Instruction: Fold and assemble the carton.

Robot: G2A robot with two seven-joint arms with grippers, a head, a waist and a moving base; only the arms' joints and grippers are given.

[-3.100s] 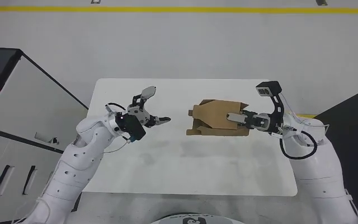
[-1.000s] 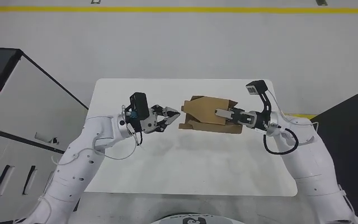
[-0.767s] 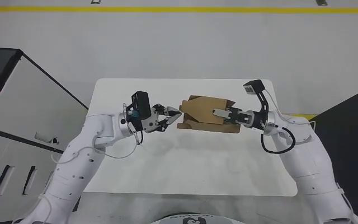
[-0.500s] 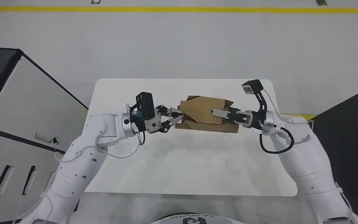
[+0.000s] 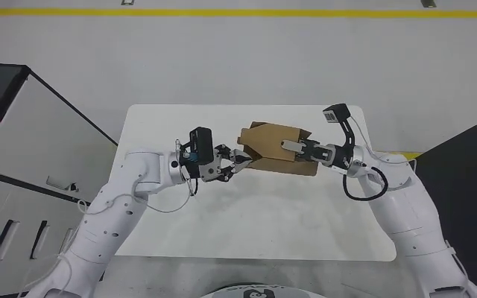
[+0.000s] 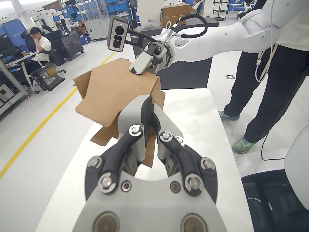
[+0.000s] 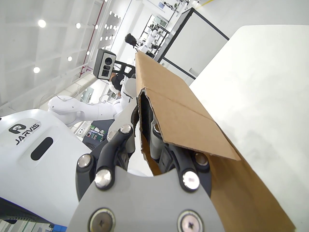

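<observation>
Table (image 5: 313, 223), carton (image 5: 276, 141) (clamped), left gripper (image 6: 150, 114), right gripper (image 7: 144, 119)

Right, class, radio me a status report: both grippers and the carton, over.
Left gripper shut on carton flap. Right gripper shut on its opposite wall. Carton part-opened, flaps loose, held over white table.

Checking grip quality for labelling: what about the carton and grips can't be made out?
- Top view: carton underside, hidden by its top panel.
- Left wrist view: lower finger of the right gripper, hidden under the carton.
- Right wrist view: contact of the left gripper, hidden behind the carton's panel.
</observation>
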